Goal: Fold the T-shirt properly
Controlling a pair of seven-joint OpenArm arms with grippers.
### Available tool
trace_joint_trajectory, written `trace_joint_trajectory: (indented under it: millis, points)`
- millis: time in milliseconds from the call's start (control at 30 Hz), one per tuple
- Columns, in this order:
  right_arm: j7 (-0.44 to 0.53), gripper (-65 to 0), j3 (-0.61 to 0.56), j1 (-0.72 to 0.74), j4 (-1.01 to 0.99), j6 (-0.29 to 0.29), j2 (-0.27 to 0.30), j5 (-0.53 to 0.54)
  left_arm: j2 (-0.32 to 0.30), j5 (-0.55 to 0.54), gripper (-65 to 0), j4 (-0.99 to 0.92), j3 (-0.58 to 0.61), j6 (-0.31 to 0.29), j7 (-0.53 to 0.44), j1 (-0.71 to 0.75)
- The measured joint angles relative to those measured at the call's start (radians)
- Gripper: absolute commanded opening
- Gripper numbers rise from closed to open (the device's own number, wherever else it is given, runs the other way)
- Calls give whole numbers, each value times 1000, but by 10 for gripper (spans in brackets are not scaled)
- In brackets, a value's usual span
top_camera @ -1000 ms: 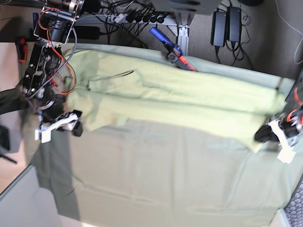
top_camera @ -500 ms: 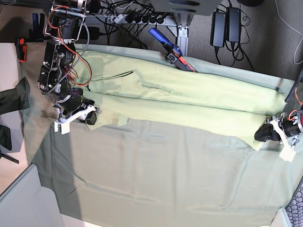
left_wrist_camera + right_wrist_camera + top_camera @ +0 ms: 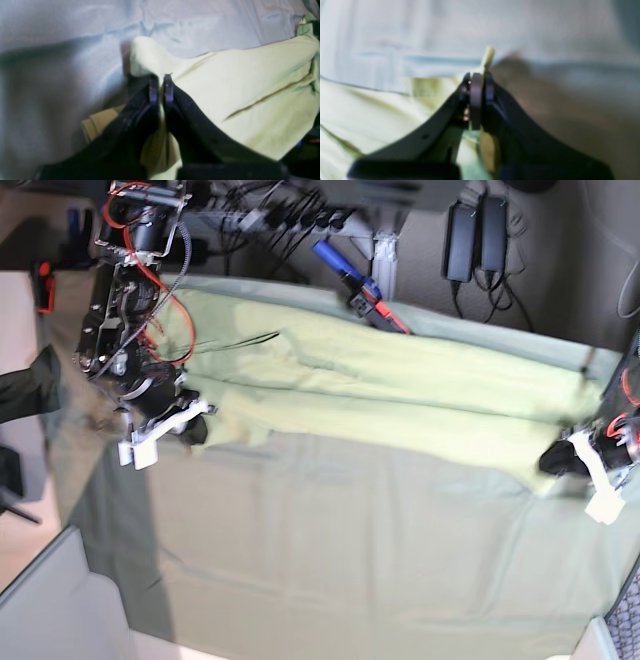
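- Since a second ago the right claw [image 3: 185, 425] has swung inward along the bench, closing on its corner of the T-shirt [image 3: 400, 395]; the left claw [image 3: 565, 460] has barely shifted
- Behind the bench's far edge sit a power strip [image 3: 285, 215] with a tangle of cables, two black power bricks [image 3: 478, 235], and a blue-and-red clamp [image 3: 360, 285] resting at the cloth's rim
- Nothing lies on the grey-green table cloth [image 3: 340, 550] in front of the shirt; one dark object [image 3: 30, 385] pokes in at the frame's left side
- One shirt, one table cloth, two claws
- The T-shirt is soft pale yellow-green cotton, lying as a long band across the far half of the bench, with lengthwise creases
- The table cloth is duller and wrinkled, draping over the bench [image 3: 45, 600] edge
- Right claw [image 3: 477, 82]: black jaws pressed together on a thin yellow fold of shirt that sticks up past the tips
- Left claw [image 3: 160, 85]: jaws nearly touching, pinching the shirt's [image 3: 237, 85] edge at a rounded corner
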Motion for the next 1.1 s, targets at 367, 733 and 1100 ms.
trace_joint_trajectory:
  millis: [367, 733, 1100]
  points:
    - [-37, -650, 0, -217, 280, 0, 37, 5, -87, -44, -650, 120, 0, 0, 35, 98]
    - [-37, -650, 89, -341, 320, 0, 36, 10, -102, -45, -341, 125, 0, 0, 36, 130]
    - [-47, -285, 89, -406, 320, 0, 35, 19, -96, 55, -239, 125, -54, 0, 34, 130]
